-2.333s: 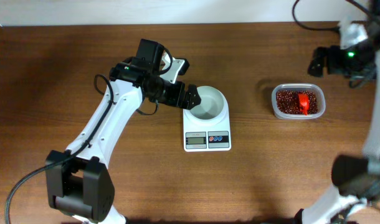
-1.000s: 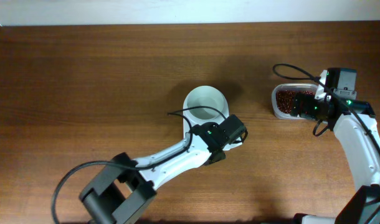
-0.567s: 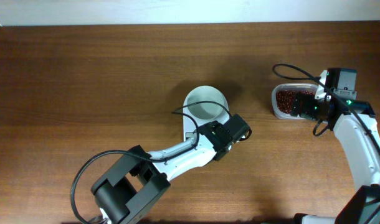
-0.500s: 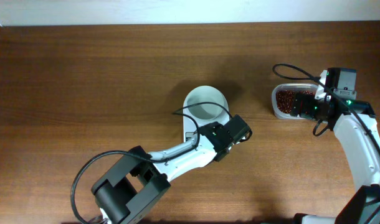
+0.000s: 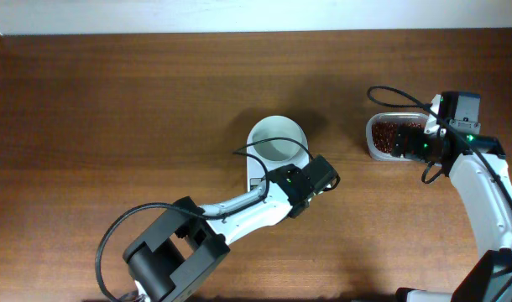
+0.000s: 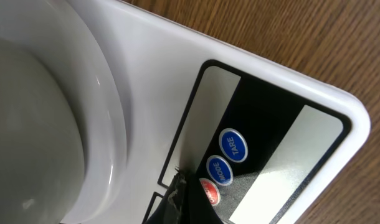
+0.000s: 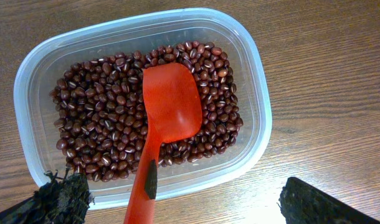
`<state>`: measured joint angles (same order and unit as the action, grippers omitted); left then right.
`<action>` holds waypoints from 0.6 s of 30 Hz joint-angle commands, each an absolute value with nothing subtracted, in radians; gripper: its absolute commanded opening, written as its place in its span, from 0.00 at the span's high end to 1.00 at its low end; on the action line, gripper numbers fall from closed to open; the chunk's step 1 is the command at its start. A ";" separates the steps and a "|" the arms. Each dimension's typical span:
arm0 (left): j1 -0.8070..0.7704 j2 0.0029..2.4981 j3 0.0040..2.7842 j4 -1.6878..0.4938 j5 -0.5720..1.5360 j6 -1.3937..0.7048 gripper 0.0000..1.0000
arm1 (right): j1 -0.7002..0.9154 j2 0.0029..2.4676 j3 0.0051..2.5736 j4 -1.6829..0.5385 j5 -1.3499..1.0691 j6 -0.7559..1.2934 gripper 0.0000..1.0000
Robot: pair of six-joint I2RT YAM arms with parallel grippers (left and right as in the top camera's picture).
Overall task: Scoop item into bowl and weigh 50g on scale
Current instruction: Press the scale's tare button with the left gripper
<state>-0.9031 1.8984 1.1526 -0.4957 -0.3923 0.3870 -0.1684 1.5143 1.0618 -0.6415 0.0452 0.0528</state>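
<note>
The round white bowl (image 5: 278, 141) stands upright on the white scale (image 6: 146, 62), its inside plain white. The scale's front panel shows blue TARE and MODE buttons and a red one. Dark reddish-brown beans (image 7: 103, 124) fill a clear tub (image 7: 252, 93) well right of the bowl.

Your left arm (image 5: 239, 210) is a run of smooth white tubes reaching in from seven o'clock, with a boxy black base (image 5: 168, 260), a black wrist (image 5: 310, 176) carrying a small green light (image 5: 288, 177), and a thin black cable (image 5: 117, 226) looping loose beside it. Your right arm (image 5: 483, 197), at three to four o'clock, is the same white with black joints, a grey camera block (image 5: 462, 106) and a black lead (image 5: 396, 90) arcing off it. The right gripper (image 7: 180, 198) has matte black fingers (image 7: 60, 200) with rough, frayed-looking edges.
</note>
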 commanded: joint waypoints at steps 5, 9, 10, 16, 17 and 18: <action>-0.904 1.964 1.145 -0.488 -0.392 0.400 1.00 | -0.163 1.524 1.060 -0.639 0.057 0.061 0.01; -0.903 1.964 1.145 -0.499 -0.329 0.425 1.00 | -0.163 1.524 1.060 -0.639 0.057 0.061 0.01; -0.902 1.964 1.145 -0.502 -0.329 0.426 1.00 | -0.163 1.524 1.060 -0.639 0.057 0.061 0.01; -0.903 1.964 1.145 -0.546 -0.274 0.467 1.00 | -0.163 1.524 1.060 -0.639 0.057 0.061 0.01; -0.903 1.964 1.145 -0.561 -0.255 0.474 1.00 | -0.163 1.524 1.060 -0.639 0.057 0.061 0.01; -0.903 1.964 1.145 -0.567 -0.249 0.478 1.00 | -0.163 1.524 1.060 -0.639 0.057 0.061 0.01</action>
<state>-0.9020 1.9083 1.1698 -0.5392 -0.3588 0.4549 -0.1684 1.5143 1.0618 -0.6415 0.0452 0.0532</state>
